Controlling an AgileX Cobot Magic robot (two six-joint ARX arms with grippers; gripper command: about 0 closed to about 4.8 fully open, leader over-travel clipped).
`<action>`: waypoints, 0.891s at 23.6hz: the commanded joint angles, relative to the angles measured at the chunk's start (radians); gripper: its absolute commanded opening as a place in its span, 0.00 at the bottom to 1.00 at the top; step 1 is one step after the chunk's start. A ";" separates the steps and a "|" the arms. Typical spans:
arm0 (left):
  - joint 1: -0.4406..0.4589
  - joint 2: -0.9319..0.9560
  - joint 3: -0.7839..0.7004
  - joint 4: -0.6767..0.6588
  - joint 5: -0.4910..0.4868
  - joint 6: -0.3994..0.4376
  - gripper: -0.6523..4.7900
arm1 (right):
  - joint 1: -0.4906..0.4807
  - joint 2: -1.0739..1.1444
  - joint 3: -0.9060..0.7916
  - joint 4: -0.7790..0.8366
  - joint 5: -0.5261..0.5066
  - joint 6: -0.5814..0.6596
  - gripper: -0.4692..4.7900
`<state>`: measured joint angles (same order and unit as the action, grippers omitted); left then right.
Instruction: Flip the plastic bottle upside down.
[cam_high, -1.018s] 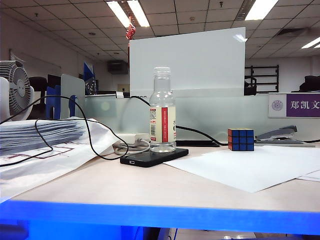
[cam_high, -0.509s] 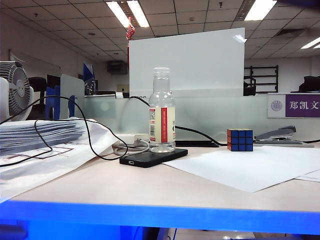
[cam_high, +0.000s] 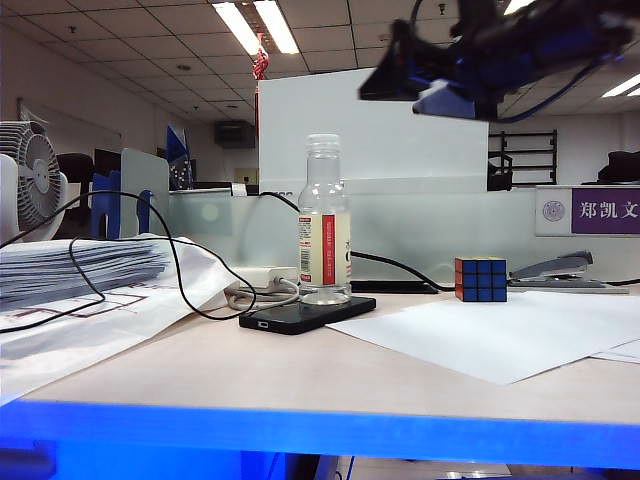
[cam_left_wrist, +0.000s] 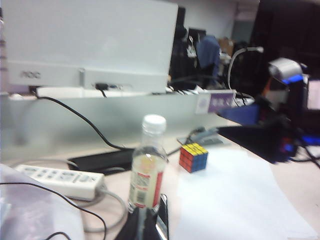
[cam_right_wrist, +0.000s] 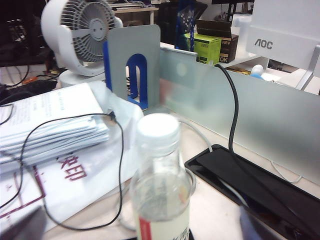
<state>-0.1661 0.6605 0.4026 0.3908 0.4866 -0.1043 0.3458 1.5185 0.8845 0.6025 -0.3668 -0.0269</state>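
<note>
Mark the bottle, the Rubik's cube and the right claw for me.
bottle (cam_high: 324, 250), exterior view, on the label's red stripe.
Rubik's cube (cam_high: 481, 279), exterior view, middle of its blue front face.
right claw (cam_high: 400, 82), exterior view, at the dark fingertips, high above and right of the bottle.

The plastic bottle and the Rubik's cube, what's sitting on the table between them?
A white paper sheet, a black cable and a flat black object lie between the plastic bottle and the Rubik's cube, shown in the exterior view.
</note>
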 joint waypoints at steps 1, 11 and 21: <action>0.000 0.047 0.040 0.016 0.016 0.019 0.11 | 0.006 0.049 0.058 0.015 -0.002 -0.018 1.00; 0.000 0.058 0.047 0.092 0.055 0.019 0.11 | 0.051 0.262 0.228 -0.001 -0.002 -0.080 1.00; -0.001 0.058 0.047 0.116 0.081 0.018 0.11 | 0.063 0.425 0.372 0.003 0.036 -0.092 1.00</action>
<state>-0.1669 0.7185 0.4446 0.4908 0.5571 -0.0895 0.4053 1.9446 1.2392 0.5819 -0.3428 -0.1146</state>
